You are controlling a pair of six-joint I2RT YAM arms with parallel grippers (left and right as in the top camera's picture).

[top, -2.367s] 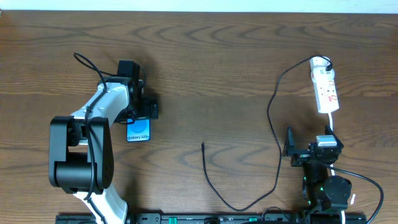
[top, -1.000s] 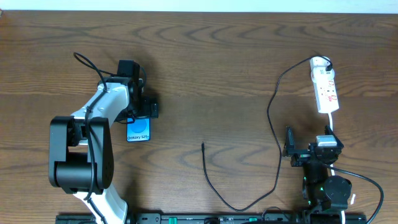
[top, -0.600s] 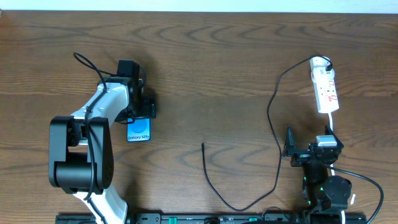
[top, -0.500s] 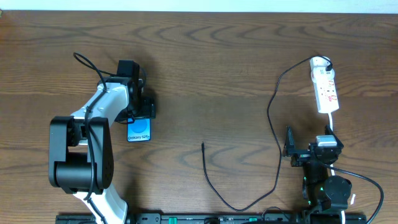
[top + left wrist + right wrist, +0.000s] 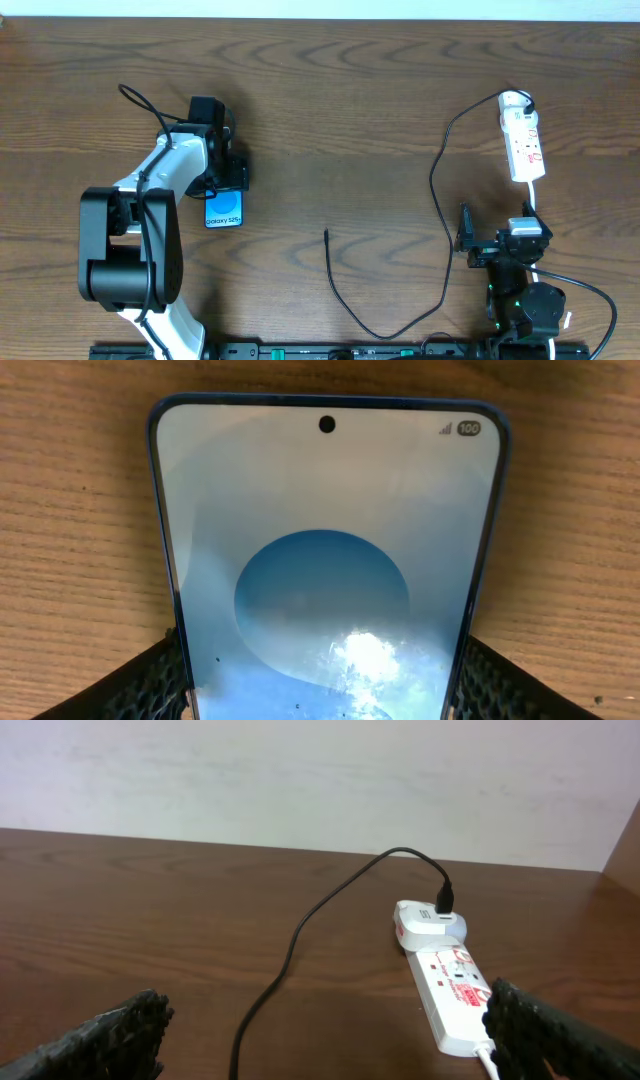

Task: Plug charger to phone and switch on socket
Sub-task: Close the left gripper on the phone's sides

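The phone (image 5: 223,209) lies flat at the left, blue screen up; it fills the left wrist view (image 5: 325,560). My left gripper (image 5: 224,182) is over its far end, with both fingers pressed against the phone's side edges (image 5: 320,705). The charger (image 5: 345,298) is a thin black cable. Its free tip (image 5: 327,235) lies at table centre, apart from the phone. It runs to a white adapter (image 5: 515,100) on the socket (image 5: 523,142), which also shows in the right wrist view (image 5: 455,988). My right gripper (image 5: 497,243) is open and empty (image 5: 330,1040), in front of the socket.
The charger cable loops near the front edge (image 5: 395,333) and rises past my right gripper (image 5: 300,935). The socket's white cord (image 5: 535,205) runs toward the right arm's base. A pale wall (image 5: 300,770) stands behind the table.
My left gripper's fingers have closed in on the phone's sides, and the phone has shifted very slightly. The right arm, cable and socket have not moved.
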